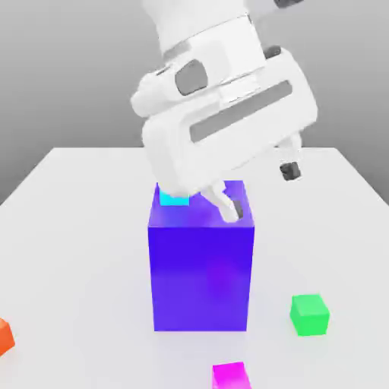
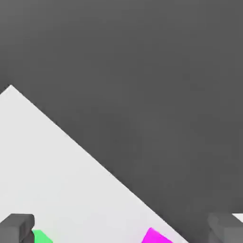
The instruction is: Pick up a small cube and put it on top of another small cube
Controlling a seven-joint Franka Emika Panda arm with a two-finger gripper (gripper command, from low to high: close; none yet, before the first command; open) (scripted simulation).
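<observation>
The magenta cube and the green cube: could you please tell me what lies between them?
Nothing: in the exterior view the stretch between the magenta cube and the green cube is bare white table.

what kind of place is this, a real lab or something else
Most likely a simulated tabletop test scene, not a real room: a plain white table against blank grey, flat-coloured blocks like the big blue-purple block and green cube.

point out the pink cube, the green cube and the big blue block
pink cube (image 1: 230, 375), exterior view, front face
green cube (image 1: 309, 314), exterior view, front face
big blue block (image 1: 201, 277), exterior view, front face
</observation>
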